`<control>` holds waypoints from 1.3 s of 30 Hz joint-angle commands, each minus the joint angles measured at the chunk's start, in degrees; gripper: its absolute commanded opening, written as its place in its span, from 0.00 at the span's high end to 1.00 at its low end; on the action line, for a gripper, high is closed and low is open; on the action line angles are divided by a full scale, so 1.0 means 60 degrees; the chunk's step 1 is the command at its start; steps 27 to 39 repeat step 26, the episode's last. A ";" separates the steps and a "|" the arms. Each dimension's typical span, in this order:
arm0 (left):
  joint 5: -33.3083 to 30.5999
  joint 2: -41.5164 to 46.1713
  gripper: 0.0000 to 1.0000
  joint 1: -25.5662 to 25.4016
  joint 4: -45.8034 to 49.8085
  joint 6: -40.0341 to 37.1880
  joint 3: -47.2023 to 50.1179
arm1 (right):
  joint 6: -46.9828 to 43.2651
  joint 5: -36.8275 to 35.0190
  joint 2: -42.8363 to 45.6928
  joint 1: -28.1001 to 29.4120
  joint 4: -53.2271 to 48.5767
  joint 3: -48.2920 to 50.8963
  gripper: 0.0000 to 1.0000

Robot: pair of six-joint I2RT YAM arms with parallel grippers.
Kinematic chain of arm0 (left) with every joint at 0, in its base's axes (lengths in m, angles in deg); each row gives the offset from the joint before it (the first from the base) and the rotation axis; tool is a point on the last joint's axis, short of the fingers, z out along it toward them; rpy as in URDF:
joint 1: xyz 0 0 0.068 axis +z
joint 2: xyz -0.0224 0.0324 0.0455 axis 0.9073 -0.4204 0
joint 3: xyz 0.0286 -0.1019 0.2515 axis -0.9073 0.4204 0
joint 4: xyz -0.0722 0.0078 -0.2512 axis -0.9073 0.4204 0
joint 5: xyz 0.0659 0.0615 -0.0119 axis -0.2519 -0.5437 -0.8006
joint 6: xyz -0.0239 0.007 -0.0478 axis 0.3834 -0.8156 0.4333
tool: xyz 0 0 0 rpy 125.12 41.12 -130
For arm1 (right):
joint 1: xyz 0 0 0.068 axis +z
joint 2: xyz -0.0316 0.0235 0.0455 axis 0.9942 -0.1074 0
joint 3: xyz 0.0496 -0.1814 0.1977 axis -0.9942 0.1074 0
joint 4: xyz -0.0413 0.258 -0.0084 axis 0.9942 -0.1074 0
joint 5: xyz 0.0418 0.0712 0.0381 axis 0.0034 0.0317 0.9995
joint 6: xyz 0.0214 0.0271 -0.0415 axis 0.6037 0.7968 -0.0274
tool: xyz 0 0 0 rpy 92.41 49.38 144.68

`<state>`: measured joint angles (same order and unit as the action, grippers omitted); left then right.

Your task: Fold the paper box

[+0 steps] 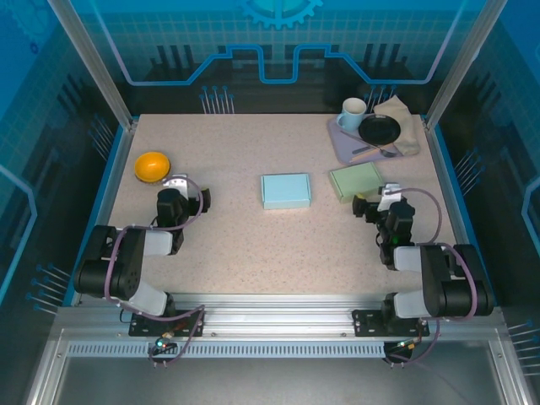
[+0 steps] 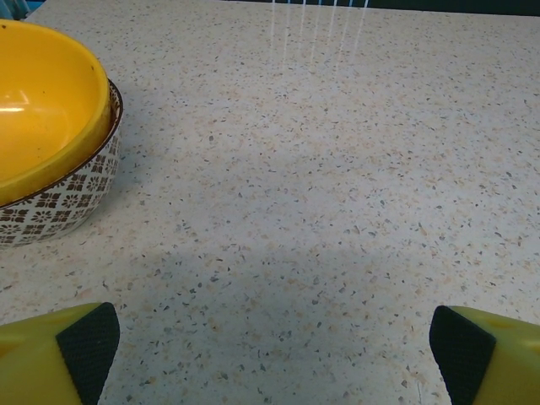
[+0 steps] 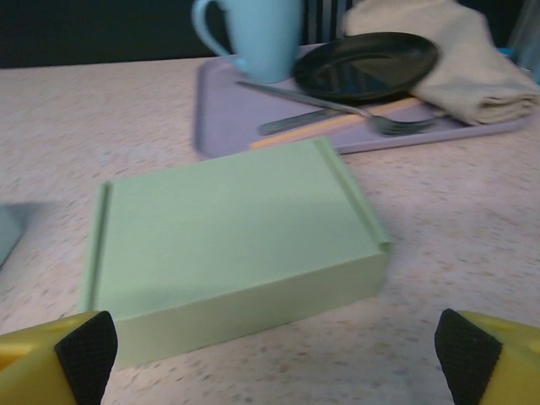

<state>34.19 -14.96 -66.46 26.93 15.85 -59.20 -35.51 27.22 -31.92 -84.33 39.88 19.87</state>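
Top external: blue box (image 1: 285, 191) mid-table | right wrist: fork (image 3: 321, 103) on tray (image 3: 221, 122)

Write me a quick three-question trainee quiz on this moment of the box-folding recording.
1. True or false: the green box lies on the bare table, not on the purple tray.
2. In the left wrist view, the yellow bowl lies: A) ahead and to the left of the left gripper; B) ahead and to the right; C) between its fingers.
3. Fill in: the right gripper faces the green box with its jaws ____, holding nothing.

Key: 1 true; 2 A; 3 open.
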 commanded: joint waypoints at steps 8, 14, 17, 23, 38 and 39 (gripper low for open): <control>0.0231 0.0050 0.01 0.0015 -0.0071 0.0134 -0.0175 | -0.0890 -0.0857 -0.0949 0.0771 -0.1501 -0.1837 0.00; 0.0224 0.0062 0.01 0.0015 -0.0067 0.0137 -0.0175 | -0.0944 -0.0826 -0.0955 0.0819 -0.1529 -0.1844 0.00; 0.0235 0.0050 0.01 0.0017 -0.0054 0.0123 -0.0180 | -0.0932 -0.0839 -0.0955 0.0829 -0.1529 -0.1852 0.00; 0.0523 0.0018 0.01 0.0092 0.0156 0.0098 -0.0314 | -0.0937 -0.0825 -0.0955 0.0819 -0.1537 -0.1844 0.00; 0.0666 0.0043 0.01 0.0107 0.0090 0.0079 -0.0256 | -0.0935 -0.0812 -0.0955 0.0829 -0.1529 -0.1844 0.00; 0.0666 0.0043 0.01 0.0107 0.0090 0.0079 -0.0256 | -0.0935 -0.0812 -0.0955 0.0829 -0.1529 -0.1844 0.00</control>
